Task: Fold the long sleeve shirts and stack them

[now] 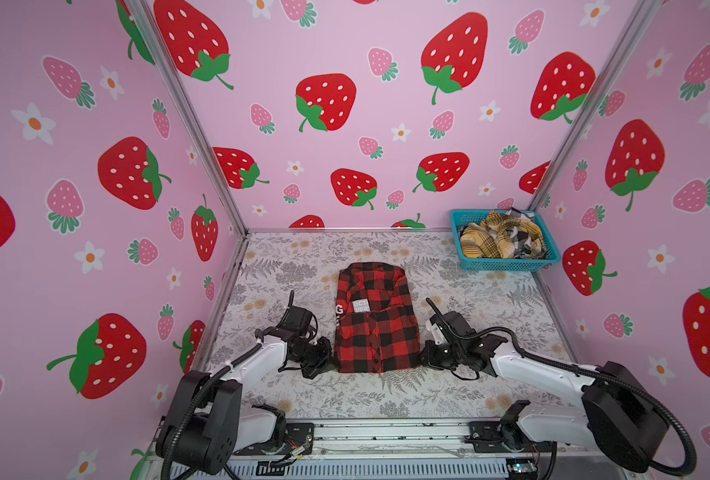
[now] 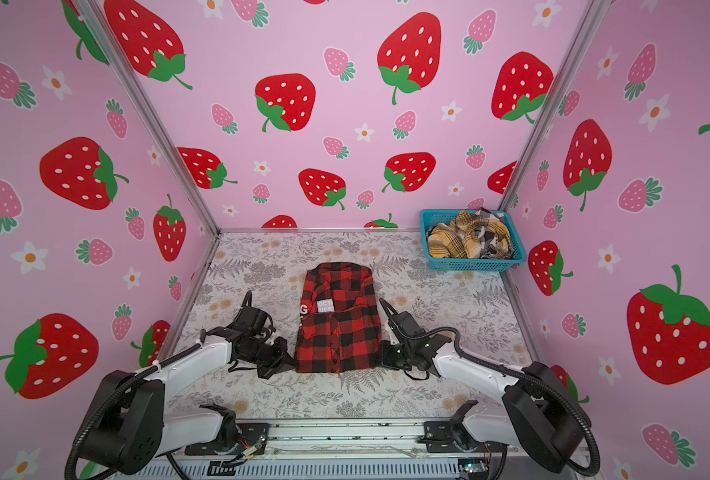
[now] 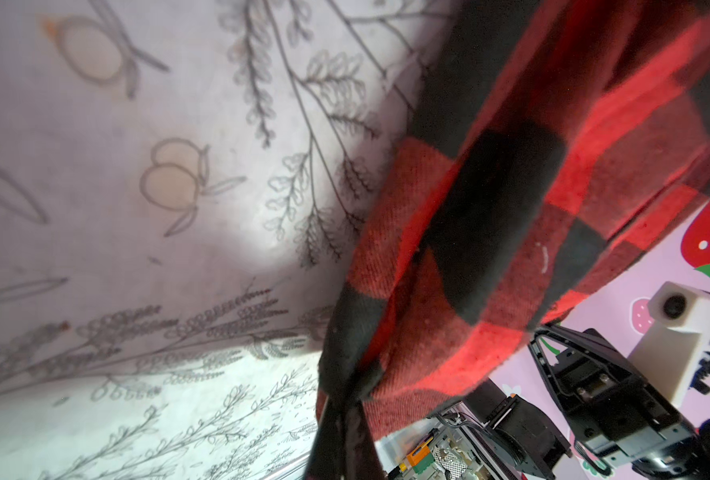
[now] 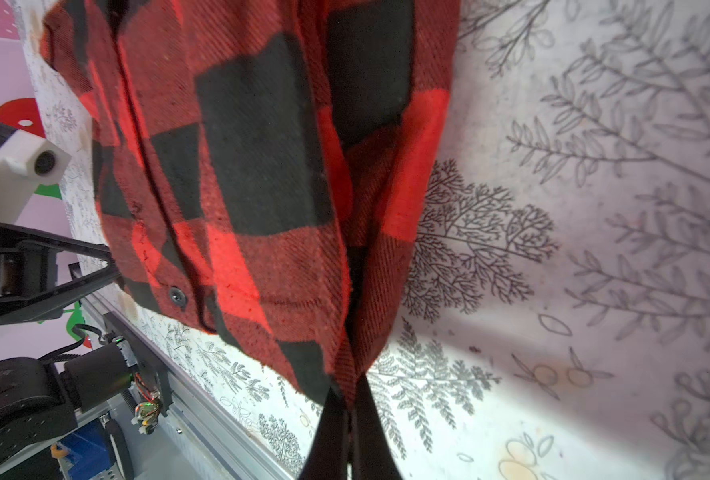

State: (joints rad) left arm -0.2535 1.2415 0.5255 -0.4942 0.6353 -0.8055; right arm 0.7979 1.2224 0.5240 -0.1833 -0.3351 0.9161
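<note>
At near corners of fuzzy red-black shirt (image 1: 376, 328), left pincer (image 3: 343, 415), right pincer (image 4: 347, 409), each tight on it.

- The red shirt (image 1: 376, 320) lies flat in the middle of the table (image 1: 490, 307) and fills the room between the two arms.
- The left gripper (image 1: 333, 366) is pinched tight on the shirt's near left corner. The right gripper (image 1: 422, 357) is pinched tight on its near right corner. There is no gap at either corner.
- The table is bare to the left of the shirt, to its right, and behind it up to the back wall.
- A strip of bare table runs between the shirt's near edge and the metal rail (image 1: 386, 434).
- The basket (image 1: 507, 264) blocks the far right corner. A yellow shirt (image 1: 486, 239) and a black-and-white shirt (image 1: 526, 237) are piled above its rim.
- Pink walls (image 1: 345, 124) close in three sides.
</note>
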